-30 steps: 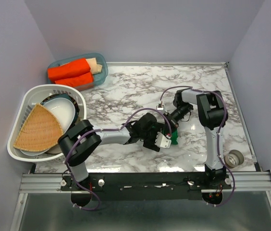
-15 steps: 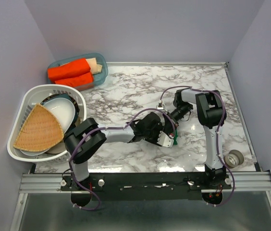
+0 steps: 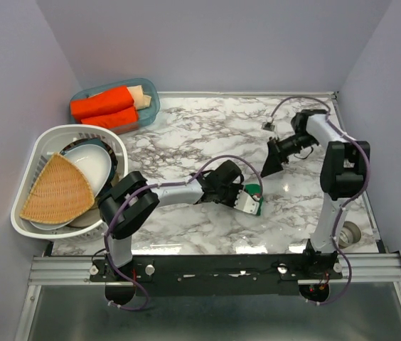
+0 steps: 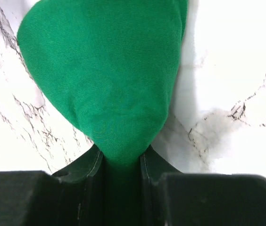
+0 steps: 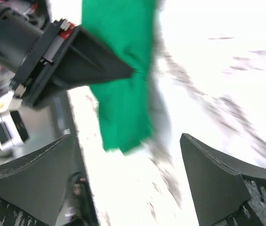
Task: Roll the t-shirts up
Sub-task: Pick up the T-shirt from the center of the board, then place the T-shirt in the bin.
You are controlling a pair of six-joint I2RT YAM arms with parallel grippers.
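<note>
Setting: robot test cell in a lab, not a home or shop.

Evidence:
- Plain lavender-grey walls (image 3: 215, 42) box in the bench (image 3: 186, 135) on three sides. The bench has a marble-pattern top.
- Aluminium rail (image 3: 215, 264) runs along the near edge, with two arm bases bolted to it side by side.
- Exposed purple cable (image 3: 293, 100) loops along both arms.
- Household items sit as props at the left: a white basket (image 3: 72, 130) of bowls and a blue tub (image 3: 155, 101) of rolled orange cloth.
- Open metal tin (image 3: 346, 232) at the near right corner.
</note>
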